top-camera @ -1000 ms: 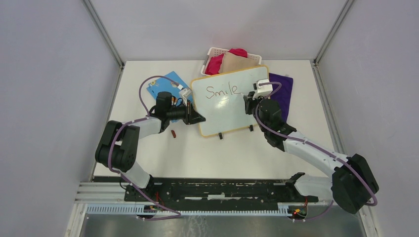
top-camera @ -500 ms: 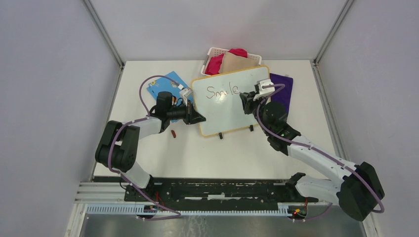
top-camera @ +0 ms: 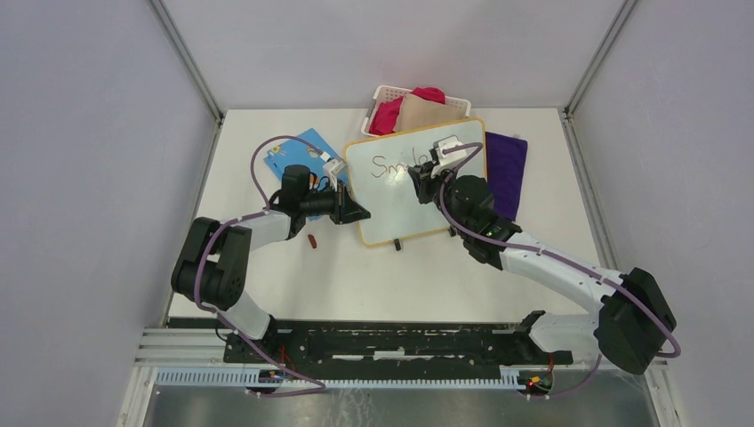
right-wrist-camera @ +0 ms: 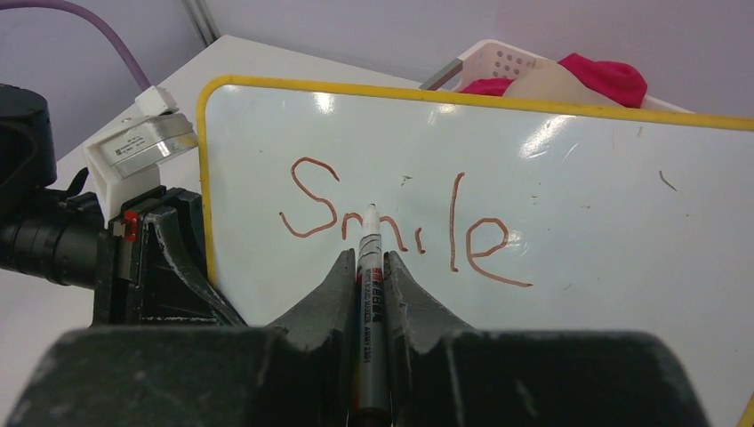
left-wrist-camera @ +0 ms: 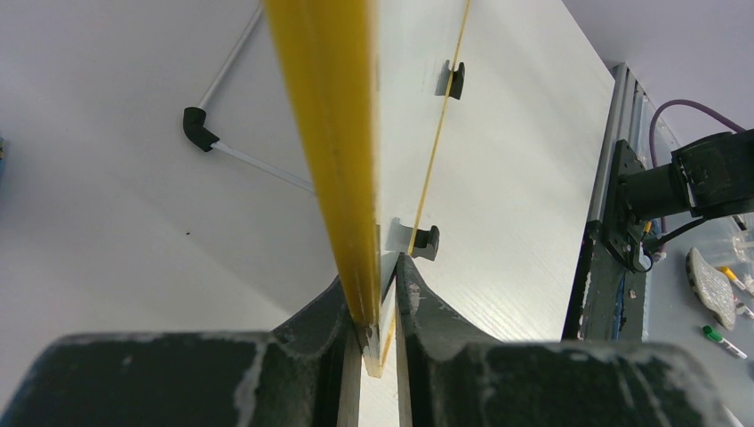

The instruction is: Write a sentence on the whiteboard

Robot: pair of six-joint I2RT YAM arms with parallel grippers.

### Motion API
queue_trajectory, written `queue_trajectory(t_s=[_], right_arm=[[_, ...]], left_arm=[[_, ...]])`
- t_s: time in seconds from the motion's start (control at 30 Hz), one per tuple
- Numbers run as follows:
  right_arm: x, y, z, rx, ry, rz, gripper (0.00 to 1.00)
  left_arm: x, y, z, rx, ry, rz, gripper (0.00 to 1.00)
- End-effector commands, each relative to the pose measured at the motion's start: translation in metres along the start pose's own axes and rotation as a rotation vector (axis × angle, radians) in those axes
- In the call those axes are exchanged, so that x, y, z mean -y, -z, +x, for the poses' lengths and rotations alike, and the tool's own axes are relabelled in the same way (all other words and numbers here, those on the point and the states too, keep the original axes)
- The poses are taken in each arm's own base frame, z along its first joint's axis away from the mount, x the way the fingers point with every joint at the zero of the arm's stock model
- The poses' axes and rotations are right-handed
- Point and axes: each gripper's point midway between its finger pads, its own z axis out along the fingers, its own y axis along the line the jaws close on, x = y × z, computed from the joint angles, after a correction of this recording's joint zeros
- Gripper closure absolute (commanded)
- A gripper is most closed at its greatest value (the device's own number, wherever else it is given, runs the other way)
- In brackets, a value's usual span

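The board (top-camera: 400,209) is being held tilted at the far middle of the table (top-camera: 373,276), between a blue card (top-camera: 298,149) on the left and a purple cloth (top-camera: 505,169) on the right, with a basket (top-camera: 382,93) just beyond it. Its left edge is being pinched by the left gripper (left-wrist-camera: 377,271), jaws nearly closed on the yellow frame. A marker (right-wrist-camera: 371,294) is being clamped in the narrowly parted right gripper (right-wrist-camera: 366,256), its tip being pointed at the "m" of the red writing (right-wrist-camera: 400,222), "Smile"; contact cannot be told
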Motion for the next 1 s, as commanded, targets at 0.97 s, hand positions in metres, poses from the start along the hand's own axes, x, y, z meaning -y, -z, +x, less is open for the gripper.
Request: queue_trajectory(t_s=[0.97], right_arm=[[0.025, -0.020, -0.011, 0.036, 0.001, 0.124, 1.00]], left_arm=[[-0.011, -0.002, 0.017, -0.064, -0.045, -0.068, 0.98]])
